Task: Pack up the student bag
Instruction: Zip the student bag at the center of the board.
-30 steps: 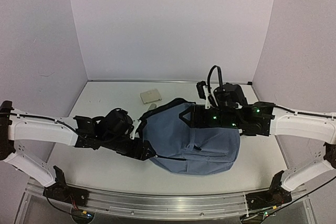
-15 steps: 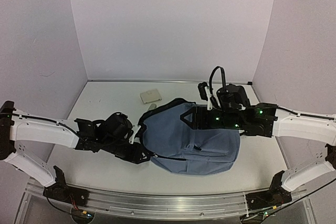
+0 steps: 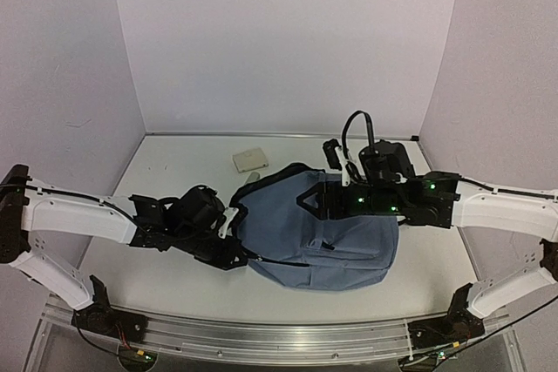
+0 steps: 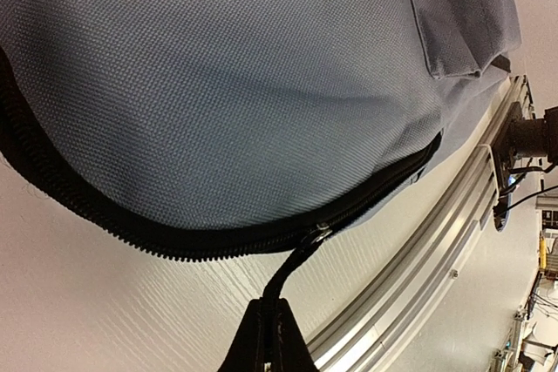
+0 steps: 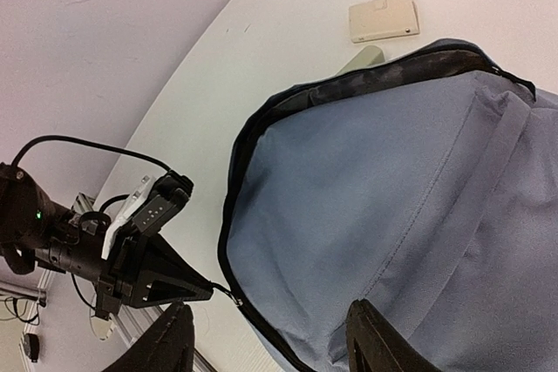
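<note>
The student bag lies mid-table between the arms. It looks soft and limp, so we judge it will sag and slide rather than keep its shape. The zip pull cord at its near-left edge is the sensible hold, and our left gripper is pinched tight on it. The right gripper hovers over the bag's far-right part, jaws spread, gripping nothing we can see.

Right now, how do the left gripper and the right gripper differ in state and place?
The left gripper is shut on the black zip pull of the student bag; the right gripper stands open over the bag. The left gripper is at the bag's left edge, the right gripper over its far half. Both work on the same bag.
</note>
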`<state>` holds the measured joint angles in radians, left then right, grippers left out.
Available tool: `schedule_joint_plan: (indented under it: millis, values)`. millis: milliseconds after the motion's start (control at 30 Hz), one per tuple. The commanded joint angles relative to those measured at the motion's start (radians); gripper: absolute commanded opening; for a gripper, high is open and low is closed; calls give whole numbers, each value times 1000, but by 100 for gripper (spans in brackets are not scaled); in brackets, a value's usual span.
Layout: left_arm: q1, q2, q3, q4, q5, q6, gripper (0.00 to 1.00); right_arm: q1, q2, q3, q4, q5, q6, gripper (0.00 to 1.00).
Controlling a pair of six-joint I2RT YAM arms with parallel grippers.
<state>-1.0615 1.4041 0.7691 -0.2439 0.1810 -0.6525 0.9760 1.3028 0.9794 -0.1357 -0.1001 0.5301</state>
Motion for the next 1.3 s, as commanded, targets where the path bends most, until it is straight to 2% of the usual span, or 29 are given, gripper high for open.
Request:
schedule_joint_plan:
  millis: [0,100,333,600,800,1267]
  values:
    - [-3,-7,60,-15,-29,19,0,48,29,8,8,-56,-141,61]
    - [0,-30,64,-22,-60,7,0,136,69,28,-9,21,-204,65]
    - [29,-45,79,-66,-67,-24,0,234,200,58,-2,199,-243,63]
    - [66,-80,70,-56,-33,-34,0,288,323,77,74,214,-265,55]
    - [79,-81,68,-42,-10,-38,0,311,383,103,94,204,-272,53]
    - [98,-76,74,-17,15,-38,0,316,517,160,108,351,-278,30]
